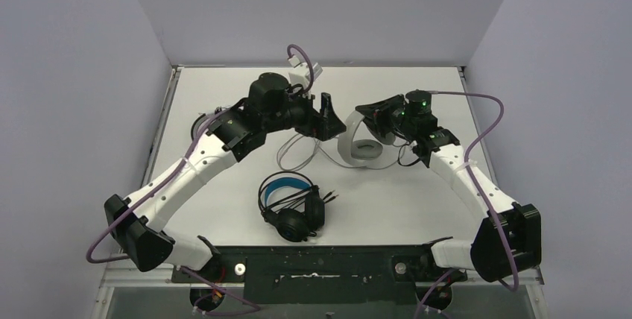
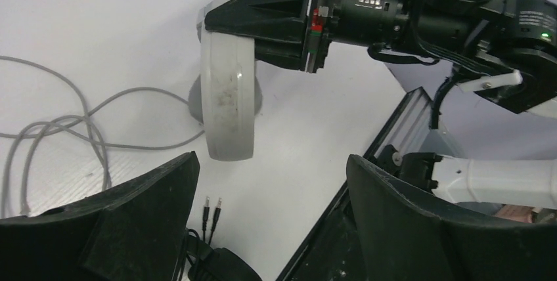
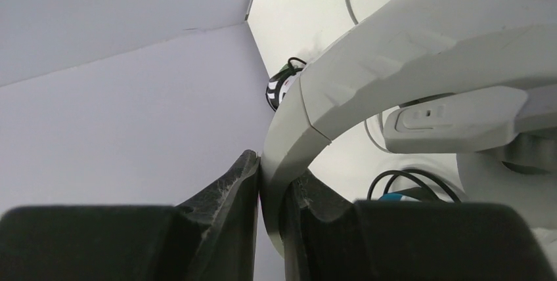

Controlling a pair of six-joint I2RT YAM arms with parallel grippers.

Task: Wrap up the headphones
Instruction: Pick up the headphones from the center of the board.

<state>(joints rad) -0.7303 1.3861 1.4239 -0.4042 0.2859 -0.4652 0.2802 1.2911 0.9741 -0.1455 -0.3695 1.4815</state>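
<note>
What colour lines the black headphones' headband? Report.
Blue; the headband shows best in the top external view.

The front headset (image 1: 292,207) lies on the table (image 1: 417,207); rear headset (image 1: 348,140) behind it, cable (image 1: 294,151) on its left

- The white table (image 1: 223,211) is seen carrying everything, with grey walls closing it in on three sides.
- A black headset with a blue-lined headband (image 1: 292,207) is laid flat on the near side of the left pincer (image 1: 326,116), well apart from it.
- Two jack plugs (image 2: 211,207) are laid side by side on bare table, just near of the left pincer's spread fingers.
- A pale cable (image 1: 296,153) is spread in loose loops under and just left of the left pincer.
- A white-grey headset (image 1: 356,144) is placed between the left pincer and the right pincer (image 3: 269,182). Its headband is clamped by the right one, and its grey ear cup (image 2: 194,105) appears to hang above the table.
</note>
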